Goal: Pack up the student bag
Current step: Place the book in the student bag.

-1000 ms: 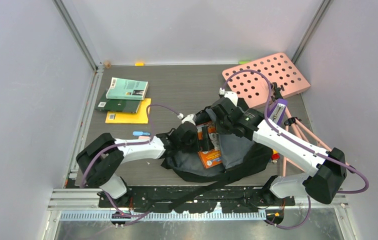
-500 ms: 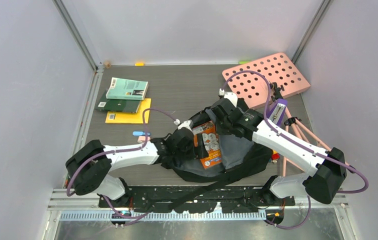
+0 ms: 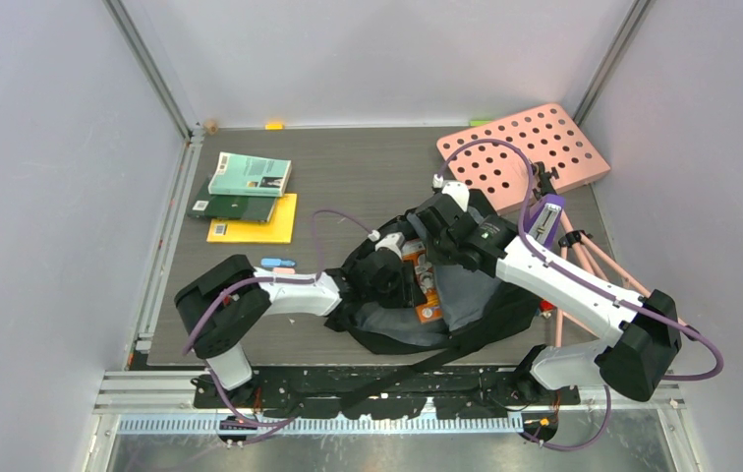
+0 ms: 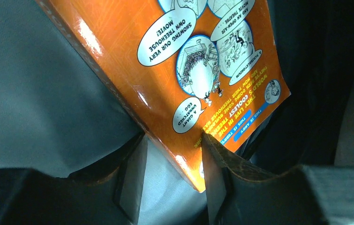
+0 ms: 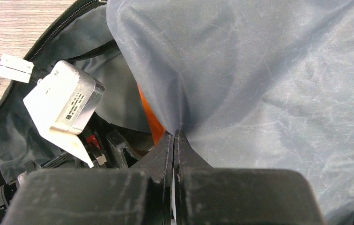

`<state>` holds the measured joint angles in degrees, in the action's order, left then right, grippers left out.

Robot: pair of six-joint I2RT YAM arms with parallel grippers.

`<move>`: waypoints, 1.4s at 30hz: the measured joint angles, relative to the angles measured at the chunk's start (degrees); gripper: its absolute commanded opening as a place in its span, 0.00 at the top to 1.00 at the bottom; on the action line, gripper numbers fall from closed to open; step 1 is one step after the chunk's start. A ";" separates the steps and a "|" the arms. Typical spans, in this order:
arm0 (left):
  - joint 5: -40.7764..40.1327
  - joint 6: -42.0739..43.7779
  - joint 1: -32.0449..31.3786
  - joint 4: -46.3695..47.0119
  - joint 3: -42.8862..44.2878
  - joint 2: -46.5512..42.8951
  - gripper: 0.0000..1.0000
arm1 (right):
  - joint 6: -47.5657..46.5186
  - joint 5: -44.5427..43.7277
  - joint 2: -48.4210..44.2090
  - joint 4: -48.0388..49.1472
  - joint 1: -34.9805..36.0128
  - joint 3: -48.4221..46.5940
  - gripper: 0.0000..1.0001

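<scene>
Left gripper (image 4: 173,140) is part open at an orange book (image 4: 175,79), mostly hidden inside the student bag (image 3: 485,320); right gripper (image 5: 174,136), fully closed, pinches grey lining (image 5: 259,93).

Inside the student bag (image 3: 485,315), a book (image 4: 165,79); board (image 3: 525,147) behind-right.

Student bag (image 3: 446,329) black with grey lining (image 5: 259,70); orange book (image 4: 203,70) inside it bearing white illustrated bubbles; far-right board (image 3: 525,152) pink with round holes; far-left teal book (image 3: 250,175), dark green book (image 3: 230,207), yellow book (image 3: 264,228); table (image 3: 368,167) dark grey wood-grain.

dark wood table (image 3: 368,167) with books (image 3: 248,187), student bag (image 3: 466,290)
</scene>
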<state>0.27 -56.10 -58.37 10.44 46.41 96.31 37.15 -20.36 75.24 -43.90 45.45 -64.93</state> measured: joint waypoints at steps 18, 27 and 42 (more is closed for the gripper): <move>-2.82 3.96 -0.63 3.26 1.99 1.92 0.35 | -0.17 -2.43 -0.02 0.79 -0.02 0.96 1.00; -5.68 12.31 -0.66 -4.17 1.42 -13.99 0.09 | -1.38 -5.40 -1.99 1.14 0.13 1.05 1.00; -10.60 26.67 7.98 -37.00 8.31 -37.18 0.00 | -2.58 -6.99 -4.07 2.32 0.20 2.91 1.00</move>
<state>-10.33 -29.43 -50.39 -26.57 54.72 59.13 34.57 -27.35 71.18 -41.58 45.65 -62.02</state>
